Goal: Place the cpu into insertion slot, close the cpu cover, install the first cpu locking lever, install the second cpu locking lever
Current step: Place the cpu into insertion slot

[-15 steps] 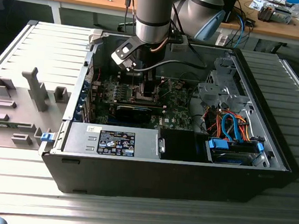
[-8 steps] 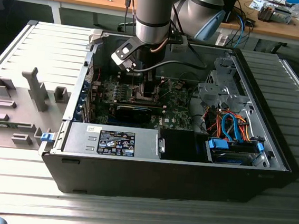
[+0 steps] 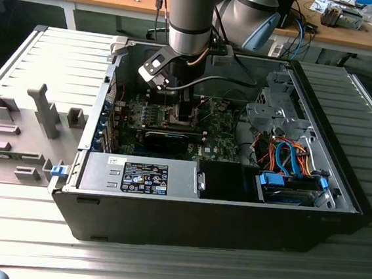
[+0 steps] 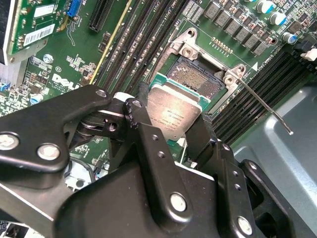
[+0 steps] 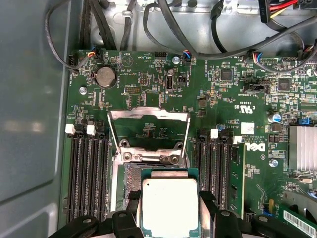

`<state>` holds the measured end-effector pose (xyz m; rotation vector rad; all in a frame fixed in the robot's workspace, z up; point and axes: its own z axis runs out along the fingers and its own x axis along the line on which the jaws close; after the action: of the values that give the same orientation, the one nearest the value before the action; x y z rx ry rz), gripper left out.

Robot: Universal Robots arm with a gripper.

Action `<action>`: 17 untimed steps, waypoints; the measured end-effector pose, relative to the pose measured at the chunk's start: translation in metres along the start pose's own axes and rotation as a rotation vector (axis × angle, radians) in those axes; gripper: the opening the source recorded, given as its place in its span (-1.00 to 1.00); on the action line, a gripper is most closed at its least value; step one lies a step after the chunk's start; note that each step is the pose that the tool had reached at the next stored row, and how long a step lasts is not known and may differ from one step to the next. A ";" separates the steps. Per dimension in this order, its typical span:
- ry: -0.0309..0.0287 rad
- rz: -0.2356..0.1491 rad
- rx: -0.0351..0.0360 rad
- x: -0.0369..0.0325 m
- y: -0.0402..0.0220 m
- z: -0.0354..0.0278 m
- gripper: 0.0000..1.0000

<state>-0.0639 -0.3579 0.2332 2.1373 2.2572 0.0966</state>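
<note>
1. The tool (image 4: pixel 171 124) is closed part-way onto the cpu (image 5: pixel 170 203). One black finger (image 4: pixel 140 113) presses each of two opposite edges, and the dull silver top is left uncovered between them.
2. In both wrist views the cpu sits over the near part of the insertion slot (image 4: pixel 195 77), and the far part of the dark contact field is still exposed. It looks slightly tilted against the green motherboard (image 5: pixel 223 99). I cannot tell whether its underside is touching the socket or hanging just above it.
3. The cpu cover (image 5: pixel 148 113) is swung open on the far side of the socket, and board shows through its square window. One thin wire locking lever (image 4: pixel 267 106) is out of its catch and angles away over the long memory slots (image 5: pixel 89 173).
4. In the exterior view the arm reaches down into the open computer case (image 3: pixel 339 187), which lies on the ribbed metal tabletop (image 3: pixel 160 269).
5. Handling, as a judgement:
   - The chip is probably light, thin and fully rigid, so it needs little squeeze.
   - The smooth metal lid and narrow edges give little friction, so a loose pinch could let it slip or rotate.
   - The edges are the right place to hold it, because that keeps the tool off the underside contacts.
   - The fragile part is the socket's fine contact field. The cpu should go down flat and square to the rim, without sliding.
</note>
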 end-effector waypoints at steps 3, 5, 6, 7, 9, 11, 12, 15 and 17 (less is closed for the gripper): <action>0.0000 0.000 0.0000 0.0000 0.0000 0.0005 0.09; 0.0000 0.000 0.0000 0.0000 0.0000 0.0008 0.09; 0.0000 0.000 0.0000 0.0000 -0.0001 0.0010 0.09; 0.0000 0.000 -0.0001 0.0000 -0.0001 0.0013 0.09; 0.0000 0.000 0.0000 0.0000 -0.0001 0.0017 0.09; 0.0000 0.000 0.0000 0.0000 -0.0001 0.0020 0.09; 0.0000 0.000 0.0000 0.0000 -0.0001 0.0021 0.09; 0.0000 0.000 0.0000 -0.0001 -0.0002 0.0028 0.09; 0.0000 0.000 -0.0001 -0.0001 -0.0004 0.0058 0.09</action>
<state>-0.0639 -0.3579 0.2274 2.1373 2.2571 0.0966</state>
